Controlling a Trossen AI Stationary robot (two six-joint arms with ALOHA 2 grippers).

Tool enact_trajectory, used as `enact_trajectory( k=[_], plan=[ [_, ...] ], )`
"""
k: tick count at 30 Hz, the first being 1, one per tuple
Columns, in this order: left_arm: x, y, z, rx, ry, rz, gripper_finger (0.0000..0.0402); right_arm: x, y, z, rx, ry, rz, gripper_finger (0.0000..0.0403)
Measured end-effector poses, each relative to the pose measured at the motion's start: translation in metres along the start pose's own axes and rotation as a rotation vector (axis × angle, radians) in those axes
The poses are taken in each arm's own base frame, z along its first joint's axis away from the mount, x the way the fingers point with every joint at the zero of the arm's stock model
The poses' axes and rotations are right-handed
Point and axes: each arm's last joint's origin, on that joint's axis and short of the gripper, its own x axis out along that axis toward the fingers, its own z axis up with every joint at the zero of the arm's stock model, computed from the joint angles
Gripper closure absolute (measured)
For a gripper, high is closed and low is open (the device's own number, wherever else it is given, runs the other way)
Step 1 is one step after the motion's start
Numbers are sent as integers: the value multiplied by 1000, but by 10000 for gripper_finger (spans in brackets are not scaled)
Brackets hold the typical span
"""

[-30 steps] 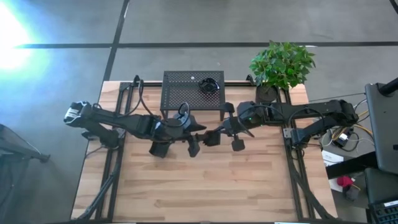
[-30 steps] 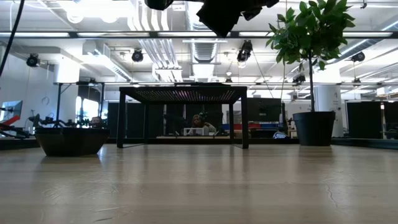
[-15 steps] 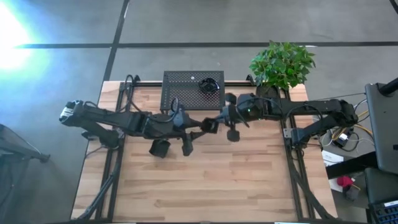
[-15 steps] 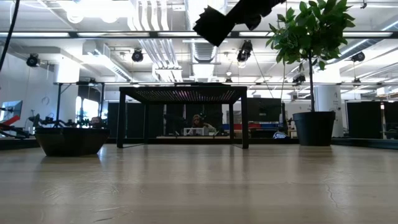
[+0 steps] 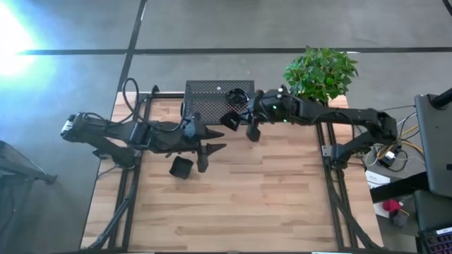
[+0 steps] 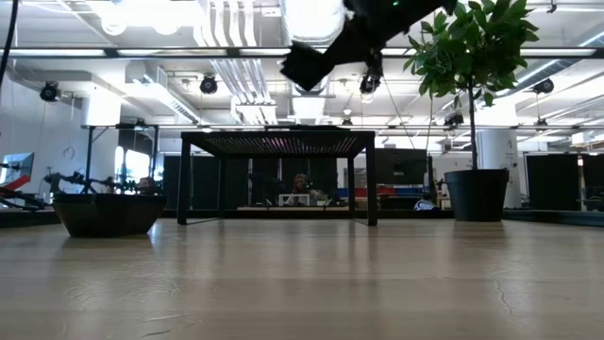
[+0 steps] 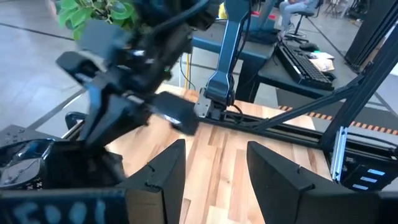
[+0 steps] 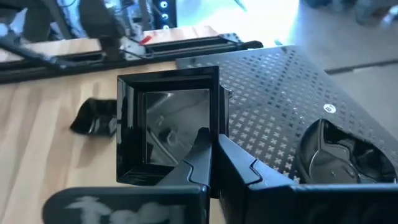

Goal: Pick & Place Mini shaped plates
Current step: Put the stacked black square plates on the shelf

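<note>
- One square mini plate [image 8: 168,134] is pinched at its rim by your right gripper [image 5: 233,120], fingers closed, above the near edge of the mesh stand [image 5: 205,99].
- One other plate lies on the stand.
- Your left gripper [image 5: 210,149] hangs open, empty, over the table [image 5: 282,204].

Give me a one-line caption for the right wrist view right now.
Right gripper shut on the rim of a square black plate, held beside the perforated stand where another plate lies.
</note>
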Motion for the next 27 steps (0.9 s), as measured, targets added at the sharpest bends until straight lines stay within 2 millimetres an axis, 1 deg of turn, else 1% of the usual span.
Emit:
enact_trajectory(
  k=[4,7,13,16,19,23,25,27],
  plan=[
    [-1,0,0,21,1,0,238,18,-13,12,55,0,-28,392],
    [-1,1,-1,27,9,2,238,32,-19,22,65,36,-43,392],
    [-1,2,-7,53,73,17,238,61,-26,30,43,166,-54,392],
    [-2,3,-9,55,88,21,238,72,-30,32,31,214,-57,392],
    [-2,3,-9,54,90,21,239,81,-38,33,38,242,-64,392],
    [-2,3,-10,57,98,22,239,92,-46,35,65,246,7,392],
    [-3,3,-9,56,96,22,239,93,-52,38,90,234,39,392],
    [-3,3,-9,54,96,22,239,93,-57,40,131,231,34,392]
  ],
)
